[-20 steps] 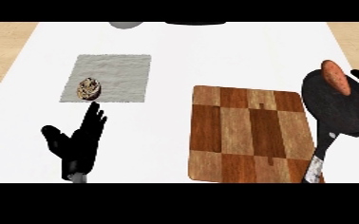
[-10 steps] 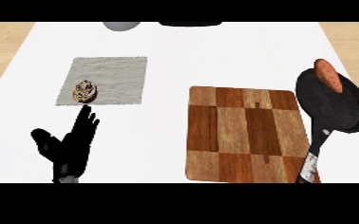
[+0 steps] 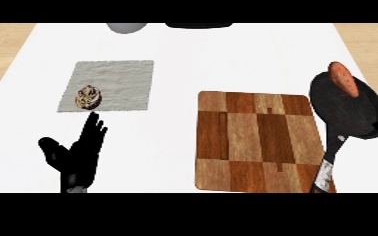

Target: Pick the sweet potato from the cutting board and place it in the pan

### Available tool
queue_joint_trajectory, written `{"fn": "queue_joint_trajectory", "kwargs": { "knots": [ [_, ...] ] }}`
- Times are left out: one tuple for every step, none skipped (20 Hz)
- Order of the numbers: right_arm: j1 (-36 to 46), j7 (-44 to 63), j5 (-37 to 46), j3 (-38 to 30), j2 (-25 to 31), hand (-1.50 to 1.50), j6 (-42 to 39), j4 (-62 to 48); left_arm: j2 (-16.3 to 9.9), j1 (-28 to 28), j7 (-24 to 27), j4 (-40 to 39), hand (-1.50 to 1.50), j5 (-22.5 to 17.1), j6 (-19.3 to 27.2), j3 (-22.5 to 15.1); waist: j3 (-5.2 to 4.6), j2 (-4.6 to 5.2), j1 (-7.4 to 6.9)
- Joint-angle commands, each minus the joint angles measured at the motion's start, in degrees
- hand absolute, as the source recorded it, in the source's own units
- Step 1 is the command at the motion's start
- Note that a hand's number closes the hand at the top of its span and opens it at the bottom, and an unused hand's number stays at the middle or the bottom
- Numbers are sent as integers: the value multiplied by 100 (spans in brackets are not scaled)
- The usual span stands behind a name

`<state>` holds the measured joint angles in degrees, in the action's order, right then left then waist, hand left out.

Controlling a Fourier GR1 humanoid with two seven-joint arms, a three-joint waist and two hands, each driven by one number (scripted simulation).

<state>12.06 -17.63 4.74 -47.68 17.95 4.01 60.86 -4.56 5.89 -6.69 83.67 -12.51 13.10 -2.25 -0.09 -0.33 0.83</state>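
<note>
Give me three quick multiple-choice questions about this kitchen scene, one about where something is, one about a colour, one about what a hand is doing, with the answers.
1. Where does the sweet potato lie?
A. on the cutting board
B. in the pan
C. on the grey cloth

2. What colour is the pan?
A. black
B. red
C. white

3. How is the left hand?
A. curled round the sweet potato
B. pressing on the cutting board
C. open, holding nothing

Answers:
1 B: the sweet potato rests at the pan's upper rim, right of the bare cutting board.
2 A: the pan is black.
3 C: the left hand shows straight fingers below the grey cloth, touching nothing.
</note>
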Motion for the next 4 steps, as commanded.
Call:
{"fn": "queue_joint_trajectory", "kwargs": {
  "knots": [
    [-958,387,-69,271,-856,-150,135,1535,63,-8,126,-59,0,5,-55,9,0,10,-12],
    [-1061,457,-210,209,-704,-150,70,1521,-164,-193,-197,-30,0,-92,-171,175,5,21,-39],
    [-1130,931,-35,471,-1004,-150,273,2356,-49,-309,-165,-125,0,-5,6,155,1,17,-26],
    [-1350,873,-185,382,-1126,-150,255,2535,119,177,95,89,0,176,44,-111,4,16,-43]
  ]
}}
